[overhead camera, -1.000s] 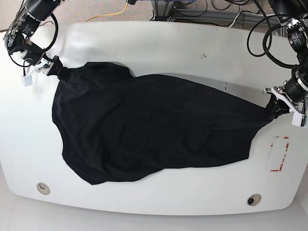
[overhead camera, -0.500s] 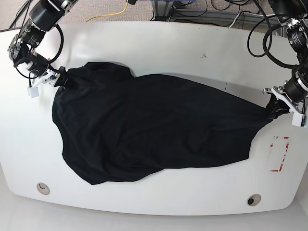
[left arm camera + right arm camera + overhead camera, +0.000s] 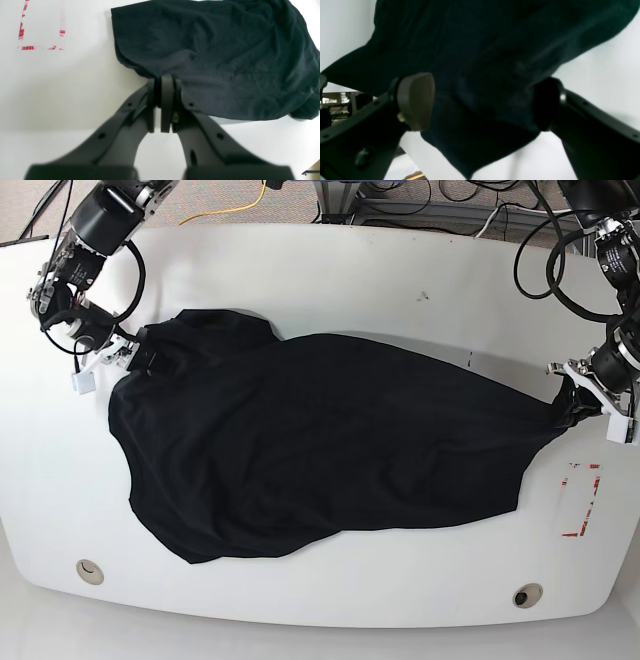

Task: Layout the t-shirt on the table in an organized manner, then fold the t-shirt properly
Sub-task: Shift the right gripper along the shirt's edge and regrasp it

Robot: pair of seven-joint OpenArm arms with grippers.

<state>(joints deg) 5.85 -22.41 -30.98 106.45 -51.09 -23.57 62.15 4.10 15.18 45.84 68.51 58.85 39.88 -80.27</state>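
Black t-shirt spread across the middle of the white table, wrinkled and drawn out into a long slanted shape, one end pulled to a point at the right edge, the other bunched at the far left. Left tool at the right side of the base view, fingers pressed together on a pinch of the shirt's edge, cloth fanning away from the grip over the table. Right tool at the far left corner of the garment, fingers standing wide apart with a fold of dark cloth lying between them; touching the pads or not, cannot tell, the wrist view being blurred and dark. Red tape rectangle on the table at the right, just near of the left tool and clear of the fabric. Two round grommet holes along the near edge, one at each side, both uncovered. Tangle of black cables behind the far right corner.
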